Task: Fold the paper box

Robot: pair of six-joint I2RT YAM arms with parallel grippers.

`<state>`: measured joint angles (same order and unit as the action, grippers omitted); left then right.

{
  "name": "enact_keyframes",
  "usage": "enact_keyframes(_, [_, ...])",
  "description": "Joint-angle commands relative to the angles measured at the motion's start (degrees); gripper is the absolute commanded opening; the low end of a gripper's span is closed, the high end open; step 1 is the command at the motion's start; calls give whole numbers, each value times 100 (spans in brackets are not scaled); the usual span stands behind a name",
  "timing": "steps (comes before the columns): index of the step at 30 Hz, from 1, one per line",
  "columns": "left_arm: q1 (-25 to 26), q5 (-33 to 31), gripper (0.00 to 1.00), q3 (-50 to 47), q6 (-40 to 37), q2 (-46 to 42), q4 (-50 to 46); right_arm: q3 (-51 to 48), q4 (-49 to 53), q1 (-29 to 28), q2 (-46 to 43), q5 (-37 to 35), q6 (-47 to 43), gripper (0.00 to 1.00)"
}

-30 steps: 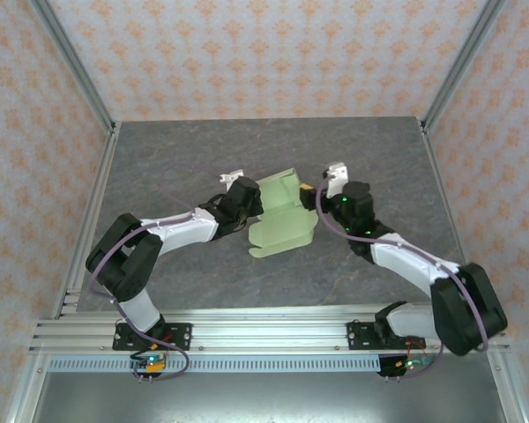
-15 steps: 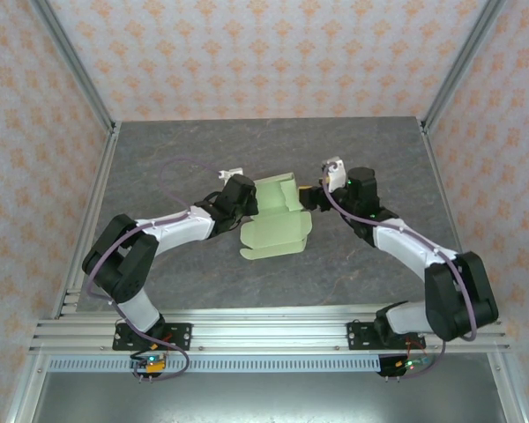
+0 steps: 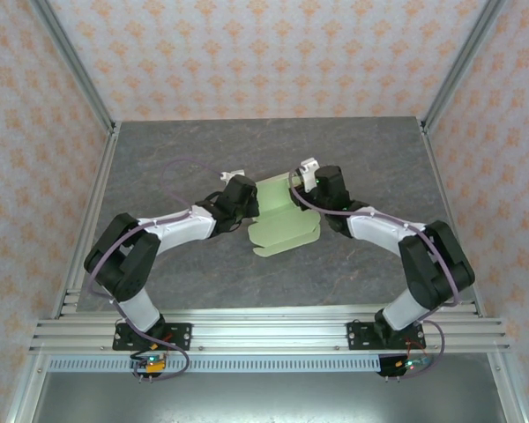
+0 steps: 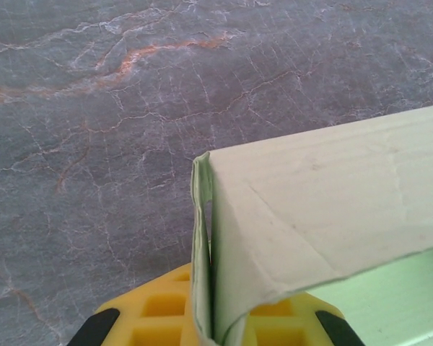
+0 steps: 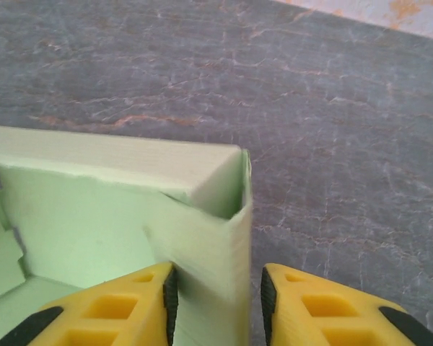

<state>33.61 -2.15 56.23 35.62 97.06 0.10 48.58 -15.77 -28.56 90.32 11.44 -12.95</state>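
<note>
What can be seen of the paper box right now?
The paper box is thin, pale green card, only partly folded. A flat panel lies on the grey table on the side nearer the arm bases. At its far end, walls stand up and meet in an open corner. The outer face looks duller and creased. The left gripper is pinched shut on a doubled edge at its left side. The right gripper straddles the right wall, with a sliver of gap showing.

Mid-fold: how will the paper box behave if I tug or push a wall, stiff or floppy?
Probably floppy: the paper box wall pinched in the left claw curls and creases. Being thin sheet, it is likely light, so a push may slide it across the table. The corner inside the right claw looks thin; hard squeezing could crush it.
</note>
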Motion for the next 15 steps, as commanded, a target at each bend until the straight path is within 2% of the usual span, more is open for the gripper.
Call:
enact_keyframes(1, [20,132,0,295,121,120,-31,28,-497,-144,267,-1189,82,39])
enact_keyframes(5, [62,175,0,394,161,207,-36,241,-536,-358,655,-2048,263,37])
enact_keyframes(8, [101,85,0,442,78,258,-106,240,-682,-393,807,-2514,385,18])
enact_keyframes(10, [137,-7,0,421,89,267,-117,279,-717,-414,907,-2871,502,11])
enact_keyframes(15, [173,77,0,514,156,378,-164,124,-1279,-834,1063,-3951,365,8])
